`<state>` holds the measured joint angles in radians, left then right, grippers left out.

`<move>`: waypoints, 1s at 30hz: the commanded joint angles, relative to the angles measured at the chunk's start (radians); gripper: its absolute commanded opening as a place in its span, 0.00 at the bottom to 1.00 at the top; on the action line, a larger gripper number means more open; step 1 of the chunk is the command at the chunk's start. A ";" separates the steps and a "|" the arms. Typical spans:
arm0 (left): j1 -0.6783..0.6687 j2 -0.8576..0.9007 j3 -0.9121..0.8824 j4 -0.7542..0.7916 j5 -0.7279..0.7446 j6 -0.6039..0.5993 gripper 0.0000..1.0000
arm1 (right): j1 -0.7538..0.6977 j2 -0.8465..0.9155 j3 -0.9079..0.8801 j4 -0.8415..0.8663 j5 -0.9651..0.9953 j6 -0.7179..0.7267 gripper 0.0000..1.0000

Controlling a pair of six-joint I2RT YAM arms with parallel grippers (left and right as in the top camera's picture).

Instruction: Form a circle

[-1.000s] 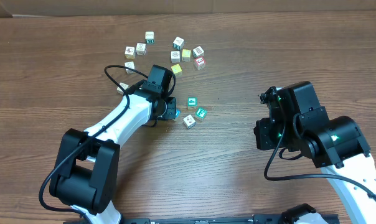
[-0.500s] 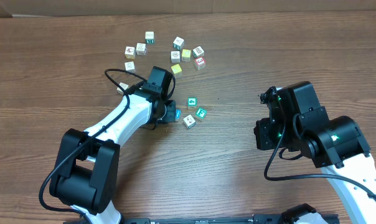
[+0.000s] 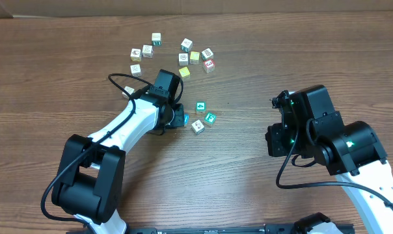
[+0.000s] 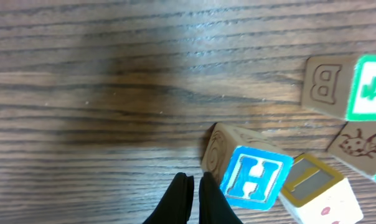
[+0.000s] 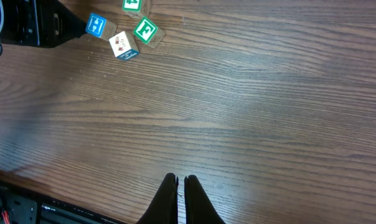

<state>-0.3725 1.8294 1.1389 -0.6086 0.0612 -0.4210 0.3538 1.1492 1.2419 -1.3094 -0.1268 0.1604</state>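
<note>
Fully closed, the left pincer (image 4: 193, 182) touches the blue H cube (image 4: 255, 177).

Through my left wrist camera I read a blue H inside a blue frame, on the top face of the blue-framed cube (image 4: 256, 177). At 3 o'clock from it, the whitish cube (image 4: 315, 190) shows a grey sign on its side face, an I or a 1; I cannot tell which. At 1 o'clock from the H, the green-framed cube (image 4: 347, 87) carries a green 4 on top and a B pressed into its bare wooden side. Through my right wrist camera, the F cube (image 5: 145, 30) shows a green F. The H stands at 9 o'clock from it, and the 4, cut by the picture edge, at 11 o'clock. From overhead, the green 4 and the green F (image 3: 183, 58) are large enough to read.
</note>
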 commanded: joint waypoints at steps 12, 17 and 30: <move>-0.003 0.014 -0.007 0.020 0.044 -0.055 0.04 | -0.005 -0.019 0.024 0.002 -0.005 -0.005 0.04; -0.003 0.015 -0.007 -0.001 0.041 -0.059 0.04 | -0.005 -0.019 0.024 0.000 -0.005 -0.005 0.04; -0.003 0.015 -0.007 -0.017 0.045 -0.059 0.04 | -0.005 -0.019 0.024 -0.002 -0.005 -0.005 0.04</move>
<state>-0.3725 1.8294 1.1381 -0.6350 0.0944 -0.4694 0.3538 1.1492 1.2419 -1.3113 -0.1272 0.1600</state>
